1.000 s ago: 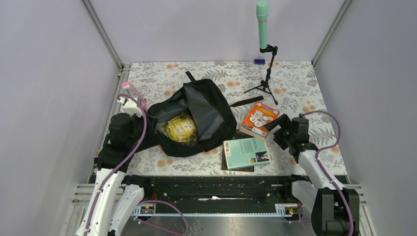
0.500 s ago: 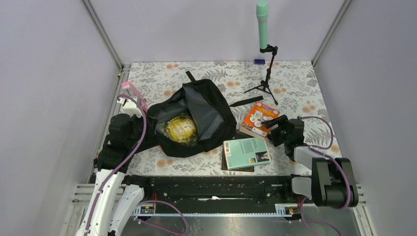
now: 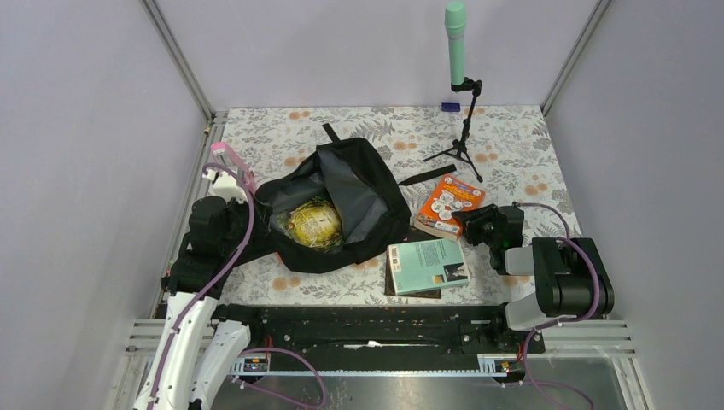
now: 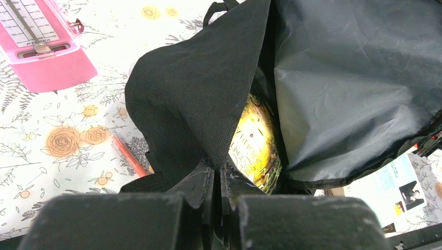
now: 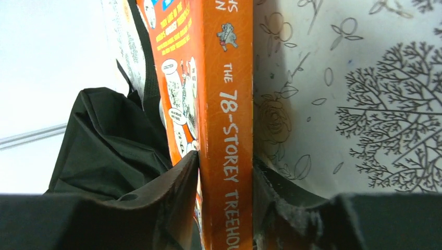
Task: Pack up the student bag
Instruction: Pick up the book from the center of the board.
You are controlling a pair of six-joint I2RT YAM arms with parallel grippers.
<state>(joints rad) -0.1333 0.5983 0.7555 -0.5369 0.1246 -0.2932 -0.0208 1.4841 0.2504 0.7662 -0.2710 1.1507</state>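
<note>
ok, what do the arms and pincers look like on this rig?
Left arm and right arm: white links, black joint housings, each with a purple cable looped alongside. Left pincer and right pincer: matte black, blocky fingers. No markings visible.

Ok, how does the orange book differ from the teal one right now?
The orange book is clamped across its spine by the right gripper fingers; the teal book is untouched. The orange book lies farther from the arm bases; the teal book lies nearer them, stacked on a dark thing. Both lie cover up, outside the student bag.
</note>
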